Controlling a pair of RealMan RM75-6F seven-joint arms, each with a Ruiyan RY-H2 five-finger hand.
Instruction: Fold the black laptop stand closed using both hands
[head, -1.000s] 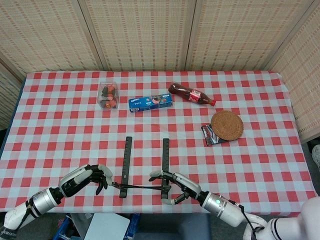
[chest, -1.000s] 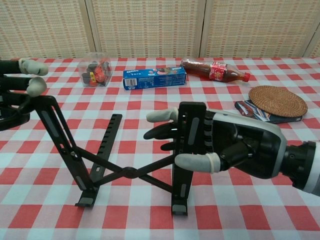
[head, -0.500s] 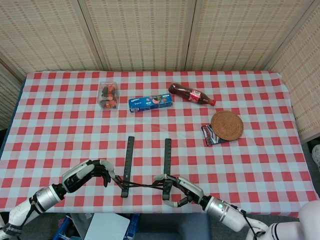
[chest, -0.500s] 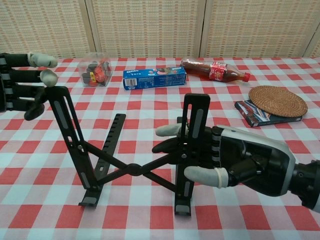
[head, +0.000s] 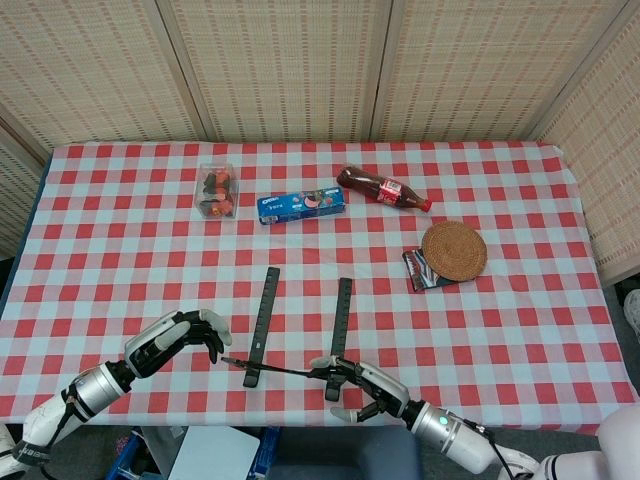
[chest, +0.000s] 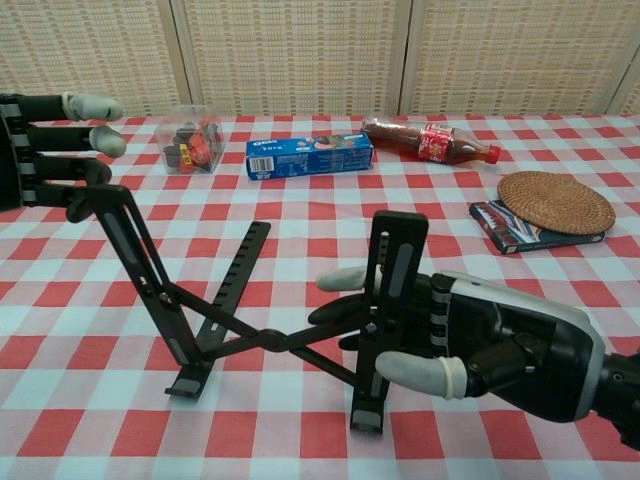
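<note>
Laptop stand (chest: 262, 335), one: right robot hand (chest: 470, 340) grasps upright; left robot hand (chest: 45, 150) seemingly touching, fingers extended.

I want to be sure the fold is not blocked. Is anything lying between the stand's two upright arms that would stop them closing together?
Nothing visible does. Between the two arms of the laptop stand there is only bare tablecloth and the stand's own crossed struts. The cookie box lies farther back.

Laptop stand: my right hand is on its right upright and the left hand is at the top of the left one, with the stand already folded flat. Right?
Not flat. The chest view shows the laptop stand still open, its crossed struts spread and both uprights raised. The right hand grips the right upright; the left hand is at the left one's top.
</note>
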